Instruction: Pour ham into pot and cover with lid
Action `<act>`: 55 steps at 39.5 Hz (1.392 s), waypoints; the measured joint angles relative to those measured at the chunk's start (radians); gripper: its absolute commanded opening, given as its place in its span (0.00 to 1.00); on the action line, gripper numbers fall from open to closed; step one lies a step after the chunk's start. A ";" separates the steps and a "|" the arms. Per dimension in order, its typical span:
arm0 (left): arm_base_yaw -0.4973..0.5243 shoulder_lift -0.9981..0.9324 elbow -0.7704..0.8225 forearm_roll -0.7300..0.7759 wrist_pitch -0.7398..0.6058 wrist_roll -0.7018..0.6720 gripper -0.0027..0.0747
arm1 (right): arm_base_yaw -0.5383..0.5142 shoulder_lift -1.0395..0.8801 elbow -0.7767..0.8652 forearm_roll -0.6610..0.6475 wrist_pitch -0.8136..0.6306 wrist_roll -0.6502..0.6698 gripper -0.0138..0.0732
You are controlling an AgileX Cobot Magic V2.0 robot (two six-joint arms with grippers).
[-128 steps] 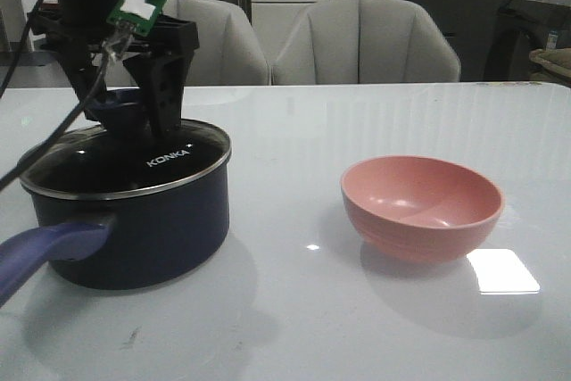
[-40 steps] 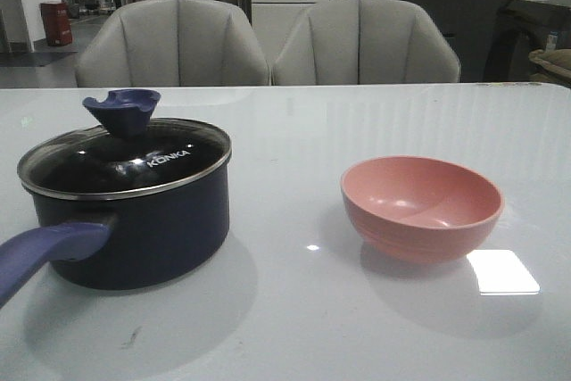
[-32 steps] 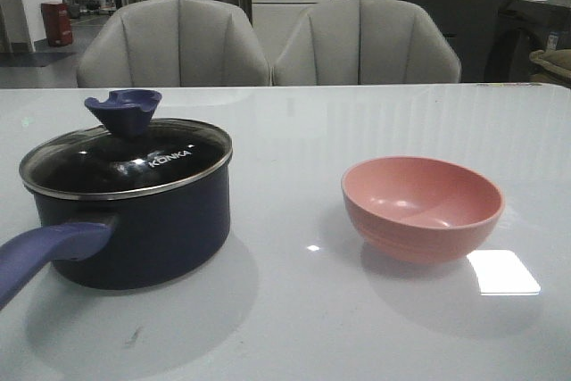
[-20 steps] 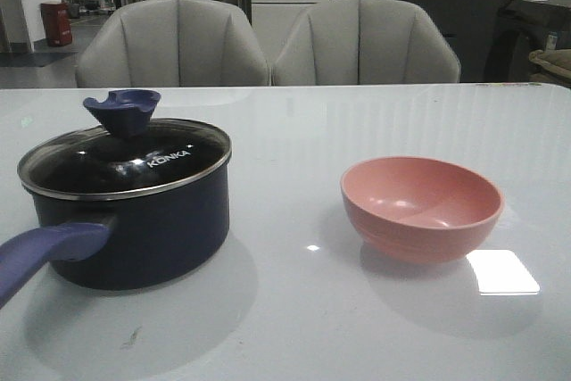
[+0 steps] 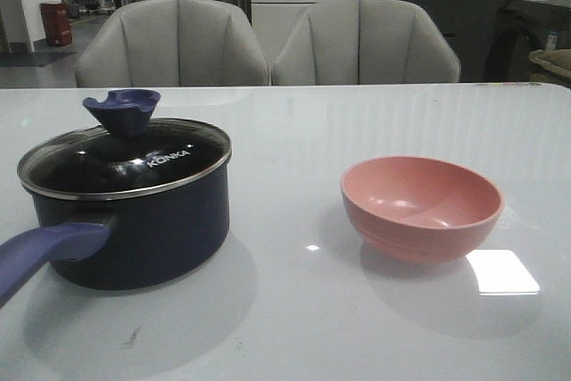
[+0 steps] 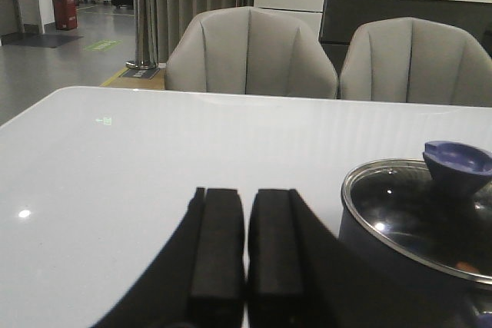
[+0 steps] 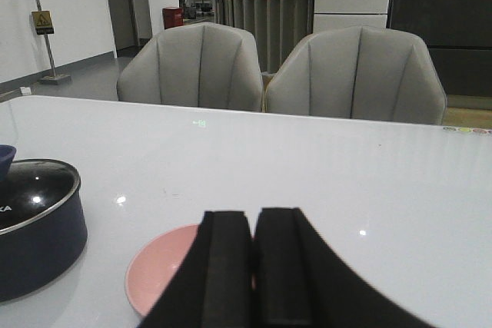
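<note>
The dark navy pot (image 5: 152,229) stands at the table's left with its purple-blue handle (image 5: 45,252) pointing toward the near edge. The glass lid (image 5: 116,162) lies flat on its rim, blue knob (image 5: 122,111) upright. Through the lid (image 6: 415,213) a small orange patch of ham (image 6: 463,266) shows inside. Neither gripper appears in the front view. My left gripper (image 6: 246,193) is shut and empty, high over the table beside the pot (image 6: 384,266). My right gripper (image 7: 253,214) is shut and empty, with the pink bowl (image 7: 161,270) beyond its fingers.
The pink bowl (image 5: 419,207) stands empty at the right of the table, well apart from the pot. Two grey chairs (image 5: 268,42) line the far edge. A bright light patch (image 5: 501,271) lies on the glossy tabletop near the bowl.
My left gripper, which stood at the lid's knob 3.2 s ago, has left the front view. The lid stays on the pot. Nothing has moved in the last second.
</note>
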 measured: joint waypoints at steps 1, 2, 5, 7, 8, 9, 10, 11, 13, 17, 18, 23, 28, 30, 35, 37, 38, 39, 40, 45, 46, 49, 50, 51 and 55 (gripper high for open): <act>0.000 0.000 0.000 0.000 0.000 0.000 0.18 | 0.000 0.000 0.000 0.000 0.000 0.000 0.33; 0.000 0.000 0.000 0.000 0.000 0.000 0.18 | 0.000 0.000 0.000 0.000 0.000 0.000 0.33; 0.000 0.000 0.000 0.000 0.002 0.000 0.18 | 0.000 0.000 0.000 0.000 0.000 0.000 0.33; 0.000 0.000 0.000 0.000 0.002 0.000 0.18 | 0.000 0.000 0.000 0.000 0.000 0.000 0.33; 0.000 0.000 0.000 0.000 0.002 0.000 0.18 | 0.000 0.000 0.000 0.000 0.000 0.000 0.33; 0.000 0.000 0.000 0.000 0.002 0.000 0.18 | 0.000 0.000 0.000 0.000 0.000 0.000 0.33; 0.000 0.000 0.000 0.000 0.002 0.000 0.18 | 0.000 0.000 0.000 0.000 0.000 0.000 0.33; 0.000 0.000 0.000 0.000 0.002 0.000 0.18 | 0.000 0.000 0.000 0.000 0.000 0.000 0.33; 0.000 0.000 0.000 0.000 0.002 0.000 0.18 | 0.000 0.000 0.000 0.000 0.000 0.000 0.33; 0.000 0.000 0.000 0.000 0.002 0.000 0.18 | 0.000 0.000 0.000 0.000 0.000 0.000 0.33; 0.000 0.000 0.000 0.000 0.002 0.000 0.18 | 0.000 0.000 0.000 0.000 0.000 0.000 0.33; 0.000 0.000 0.000 0.000 0.002 0.000 0.18 | 0.000 0.000 0.000 0.000 0.000 0.000 0.33; 0.000 0.000 0.000 0.000 0.002 0.000 0.18 | 0.000 0.000 0.002 0.000 0.000 0.000 0.33; 0.000 0.000 0.000 0.000 0.002 0.000 0.18 | 0.000 0.000 0.009 0.000 -0.001 0.000 0.33; 0.000 0.000 0.000 0.000 0.002 0.000 0.18 | -0.016 -0.005 0.052 -0.107 -0.002 0.011 0.33; 0.000 0.000 0.000 0.000 0.002 0.000 0.18 | -0.037 -0.014 0.071 -0.158 -0.002 0.041 0.33; 0.000 0.000 0.000 0.000 0.002 0.000 0.18 | -0.047 -0.023 0.082 -0.186 -0.001 0.057 0.33; 0.000 0.000 0.000 0.000 0.002 0.000 0.18 | -0.068 -0.035 0.092 -0.213 -0.001 0.079 0.33; 0.000 0.000 0.000 0.000 0.002 0.000 0.18 | -0.081 -0.046 0.100 -0.240 -0.001 0.102 0.33; 0.000 0.000 0.000 0.000 0.002 0.000 0.18 | -0.157 -0.133 0.144 -0.321 0.004 0.198 0.33; 0.000 0.000 0.000 0.000 0.002 0.000 0.18 | -0.164 -0.146 0.148 -0.327 0.006 0.208 0.33; 0.000 0.000 0.000 0.000 0.002 0.000 0.18 | -0.181 -0.159 0.148 -0.340 0.010 0.229 0.33; 0.000 0.000 0.000 0.000 0.002 0.000 0.18 | -0.183 -0.161 0.148 -0.342 0.015 0.232 0.33; 0.000 0.000 0.000 0.000 0.004 0.000 0.18 | -0.183 -0.161 0.148 -0.343 0.021 0.234 0.33; 0.000 0.000 0.000 0.000 0.004 0.000 0.18 | -0.183 -0.161 0.148 -0.346 0.034 0.243 0.33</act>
